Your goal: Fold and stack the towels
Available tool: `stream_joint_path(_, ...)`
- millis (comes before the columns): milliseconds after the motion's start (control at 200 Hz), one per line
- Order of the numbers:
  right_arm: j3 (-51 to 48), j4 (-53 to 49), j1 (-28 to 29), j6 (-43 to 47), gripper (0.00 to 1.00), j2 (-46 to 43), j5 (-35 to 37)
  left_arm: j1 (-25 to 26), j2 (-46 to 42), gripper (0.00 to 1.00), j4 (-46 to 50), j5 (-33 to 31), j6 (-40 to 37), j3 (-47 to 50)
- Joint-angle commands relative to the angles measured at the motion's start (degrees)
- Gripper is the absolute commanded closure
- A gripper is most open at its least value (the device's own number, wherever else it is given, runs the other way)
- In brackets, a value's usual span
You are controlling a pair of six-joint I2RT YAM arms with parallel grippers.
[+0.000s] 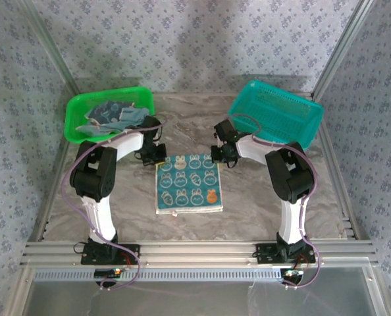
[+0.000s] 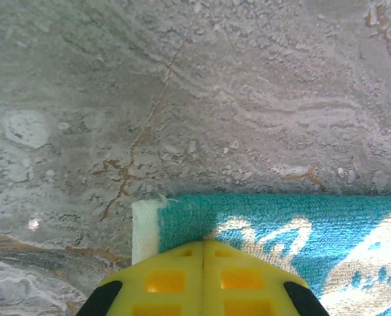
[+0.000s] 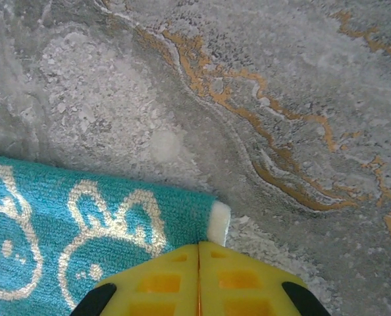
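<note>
A teal towel printed with white rabbit faces and one orange patch lies flat on the marble table. My left gripper sits at its far left corner. In the left wrist view the yellow fingers press together over the white-edged corner of the towel, so my left gripper is shut on it. My right gripper is at the far right corner. Its jaws are likewise closed over the corner of the towel, with my right gripper shut there. More towels lie crumpled in the green basket.
The green basket stands at the back left. A tilted teal basket stands at the back right. Bare marble table surrounds the towel. Patterned walls and metal rails enclose the table.
</note>
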State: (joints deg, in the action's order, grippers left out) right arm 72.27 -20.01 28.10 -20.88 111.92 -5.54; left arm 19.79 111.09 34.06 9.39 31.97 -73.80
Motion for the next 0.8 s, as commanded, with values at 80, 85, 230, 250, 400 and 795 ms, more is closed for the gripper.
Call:
stream_joint_path(80, 1.0, -0.9, -0.5, 0.6, 0.87, -2.2, -0.5, -1.1, -5.4, 0.87, 1.5, -1.1, 0.6, 0.9)
stream_joint_path(85, 1.1, -0.9, -0.4, 0.6, 0.87, -2.3, -0.5, -1.1, -5.6, 0.87, 1.5, -1.0, 0.7, 0.8)
stream_joint_path(230, 1.0, 0.2, -0.5, -0.7, 0.73, -3.4, -0.4, -2.0, -7.3, 0.76, 0.5, -0.7, 0.8, 0.8)
stream_joint_path(250, 1.0, 0.4, -0.6, -0.7, 0.72, -3.2, -0.3, -2.1, -6.9, 0.75, 0.3, -0.8, 0.7, 0.8)
stream_joint_path(400, 3.1, -0.5, -1.1, -0.8, 0.69, -1.1, -0.8, -2.3, -3.6, 0.72, -0.5, 0.7, 0.8, -0.2)
stream_joint_path(795, 6.1, -0.2, -2.4, -0.4, 0.64, 3.6, -1.8, -2.3, 0.9, 0.65, -1.6, -0.4, 1.1, -1.0)
